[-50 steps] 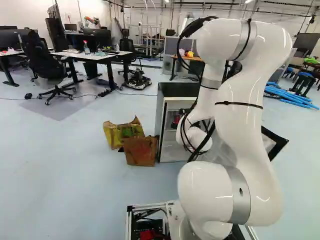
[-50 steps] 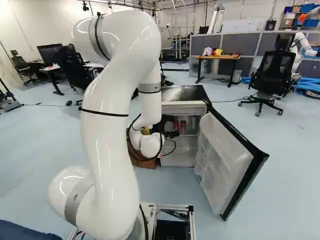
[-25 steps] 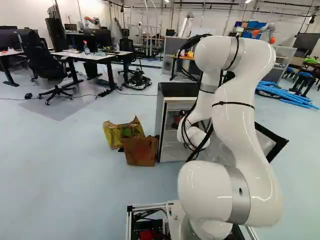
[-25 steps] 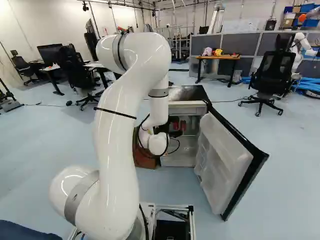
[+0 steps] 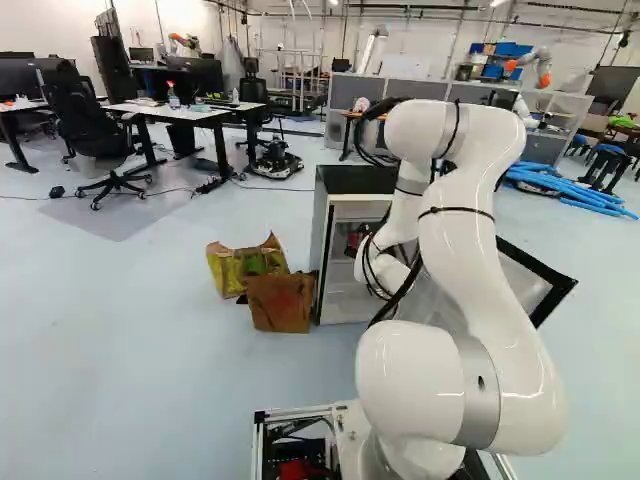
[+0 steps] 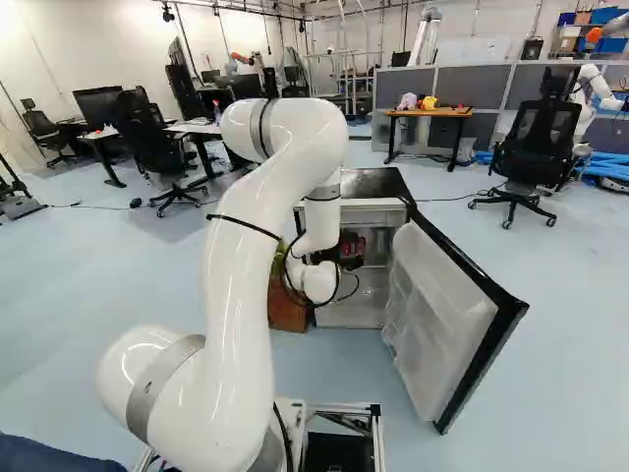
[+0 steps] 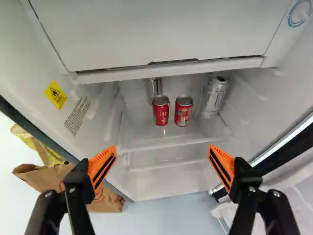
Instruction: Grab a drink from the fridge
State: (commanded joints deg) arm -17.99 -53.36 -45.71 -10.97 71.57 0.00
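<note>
In the right base view my gripper (image 6: 351, 252) is at the front of the fridge (image 6: 370, 183), partly hidden by the arm. The wrist view shows the gripper (image 7: 163, 149) open, its orange pads wide apart with nothing between them. Ahead of it, on the fridge's shelf (image 7: 168, 139), two red cans stand side by side: one red can (image 7: 161, 113) with a silver can (image 7: 155, 86) behind it, and another red can (image 7: 183, 113). A taller silver can (image 7: 213, 98) stands beside them, near the side wall towards the door. The fingers touch no can.
The fridge door (image 6: 442, 320) stands wide open on the right. A closed compartment front (image 7: 161, 34) spans the space above the cans. Paper bags (image 5: 280, 302) stand against the fridge's left side. Another robot (image 6: 595, 87) is far back, beyond an office chair (image 6: 536, 143).
The arm has folded lower and reached forward, its elbow dropping in both base views and its wrist shifting right in the right base view. The base and the fridge have not moved.
</note>
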